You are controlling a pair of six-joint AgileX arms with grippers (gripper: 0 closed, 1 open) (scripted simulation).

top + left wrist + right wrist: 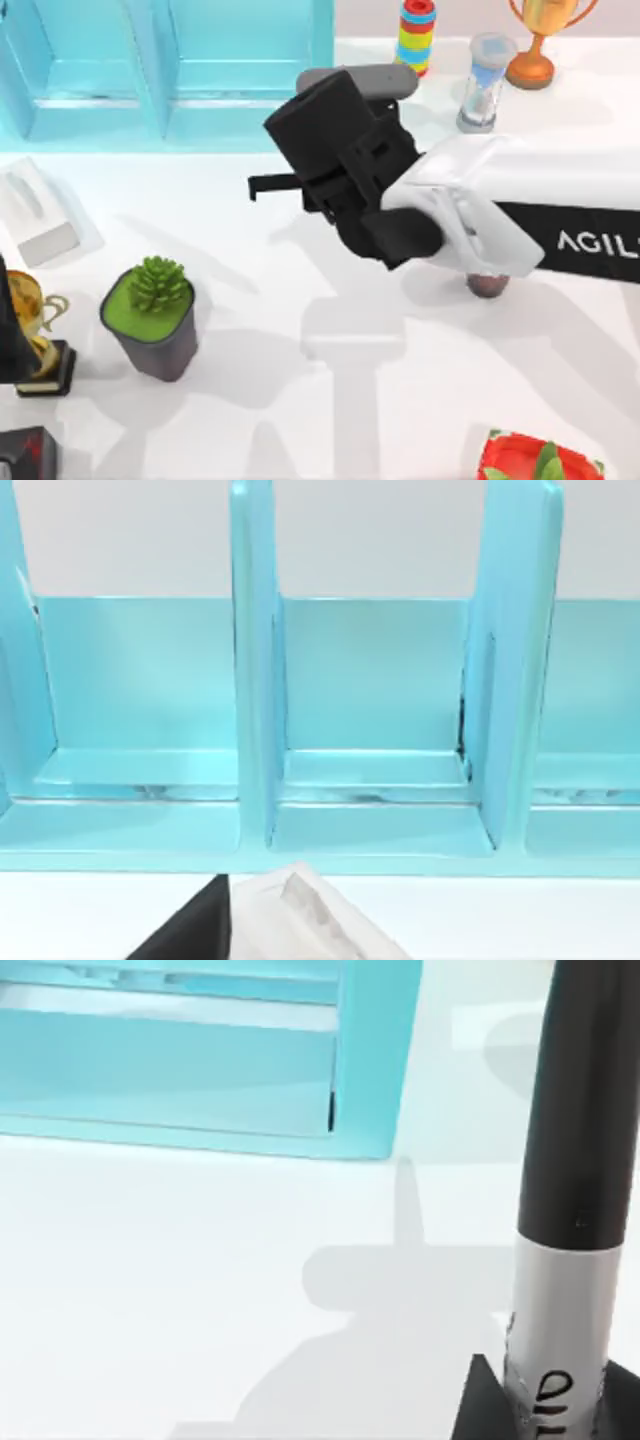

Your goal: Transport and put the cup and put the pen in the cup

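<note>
Right gripper [545, 1400] clamped on the pen [570, 1220], raised near the blue shelf [170, 70]. Cup [488, 285] on the table [300, 420] to the right of that shelf, partly under the right arm. Left gripper state: cannot tell.

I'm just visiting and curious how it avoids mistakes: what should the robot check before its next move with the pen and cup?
1. Pen gripped: ok, the right gripper is shut on the pen.
2. Cup located: ok, the cup peeks out beneath the right arm.
3. Cup upright, mouth free: cannot tell, the arm covers it.
4. Pen over cup: not ok, the gripper sits nearer the blue shelf.
5. Left arm clear: ok, parked at the table's left edge.
</note>
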